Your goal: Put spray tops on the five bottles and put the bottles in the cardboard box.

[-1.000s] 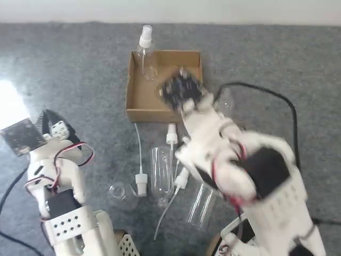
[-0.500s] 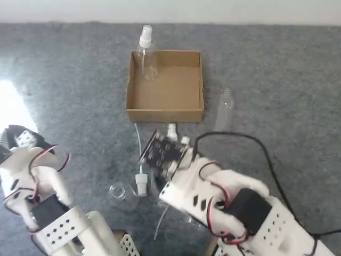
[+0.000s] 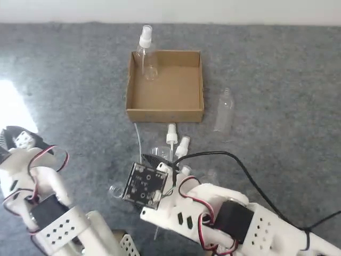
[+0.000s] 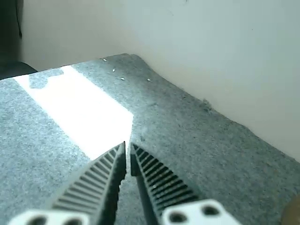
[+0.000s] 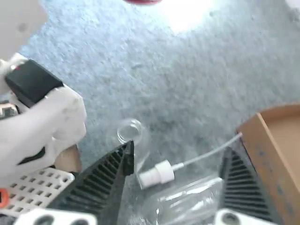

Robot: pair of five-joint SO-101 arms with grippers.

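A cardboard box point(image 3: 165, 88) stands open at the far middle of the carpet, and a clear bottle with a spray top point(image 3: 144, 48) stands at its far left corner. A bare bottle point(image 3: 224, 109) lies right of the box. Two loose spray tops point(image 3: 171, 133) lie just in front of the box. My right gripper point(image 5: 178, 157) hangs open above a spray top with a tube point(image 5: 157, 173), a lying bottle point(image 5: 187, 201) and a small clear bottle point(image 5: 127, 131). My left gripper point(image 4: 127, 152) is shut on nothing, at the near left, facing the wall.
The right arm point(image 3: 213, 213) and its camera board point(image 3: 144, 184) cover the bottles in the near middle. The left arm point(image 3: 32, 176) stands at the near left edge. A box corner point(image 5: 276, 140) lies close beside the right gripper. A black cable point(image 3: 250, 178) runs across the carpet.
The right arm has swung back from over the box to the near side, above the loose bottles and spray tops. The left arm shifted left earlier, then held still.
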